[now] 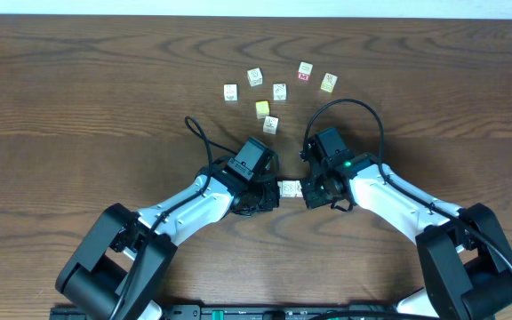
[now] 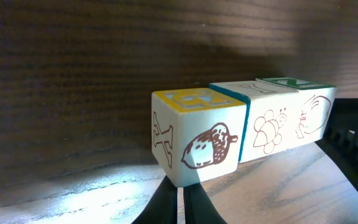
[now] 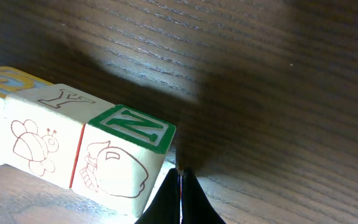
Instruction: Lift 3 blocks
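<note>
Overhead, your row of three blocks [image 1: 290, 188] lies mid-frame, long axis left-to-right, pressed between left gripper [image 1: 271, 192] and right gripper [image 1: 308, 192]. Left wrist view: fingers [image 2: 163, 210] clenched, empty — acorn block [image 2: 197, 140] just above them. Right wrist view: fingers [image 3: 166, 208] clenched, empty — N block [image 3: 126, 155] to their upper left.

My three blocks [image 1: 290, 188] stand face to face in one straight, level row between my left claw [image 2: 179, 202] and my right claw [image 3: 180, 193], both pinched closed. All are pale wood with brown line drawings. The acorn block [image 2: 197, 146] at my left end has a yellow-trimmed top. The bee block [image 2: 269, 127] in the middle bears a Y on top. The end block [image 3: 126, 155] shows a green N. They may hang just off the table; I can't tell.
</note>
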